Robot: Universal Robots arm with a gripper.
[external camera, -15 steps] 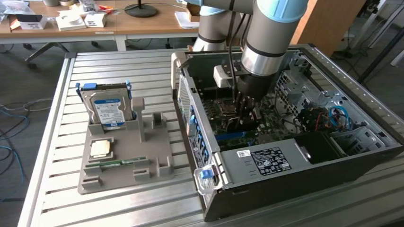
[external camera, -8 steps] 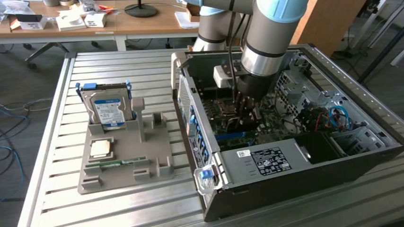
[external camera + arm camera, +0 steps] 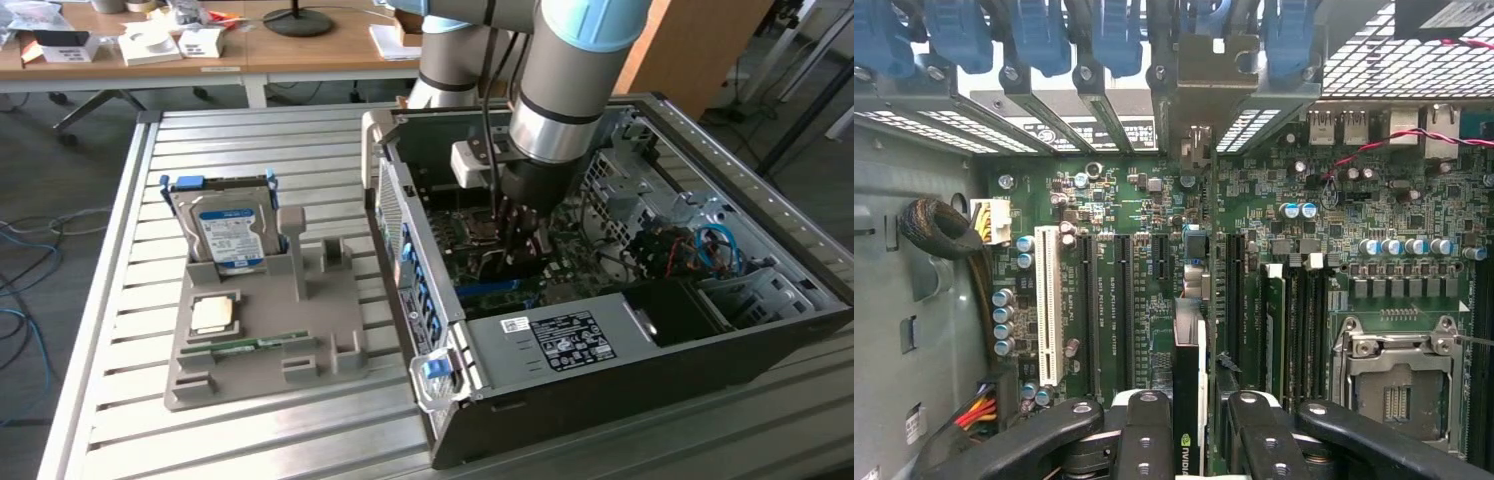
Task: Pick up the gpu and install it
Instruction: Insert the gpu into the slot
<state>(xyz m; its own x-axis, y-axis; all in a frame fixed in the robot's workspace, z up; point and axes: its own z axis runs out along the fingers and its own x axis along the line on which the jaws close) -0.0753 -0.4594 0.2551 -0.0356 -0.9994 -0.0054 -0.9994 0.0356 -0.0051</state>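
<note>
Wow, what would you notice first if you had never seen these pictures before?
The big robot arm dipping into the open computer case on the exterior view's right catches the eye first. In the wrist view, its gripper pinches the gpu edge-on over the green motherboard. On the exterior view's left, a silver hard drive stands upright in a grey holder.

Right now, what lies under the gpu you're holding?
Held edge-on in the gripper, the gpu hangs over the green motherboard, between black expansion slots. Whatever lies directly beneath is covered by the card itself, so I cannot tell whether it is seated.
</note>
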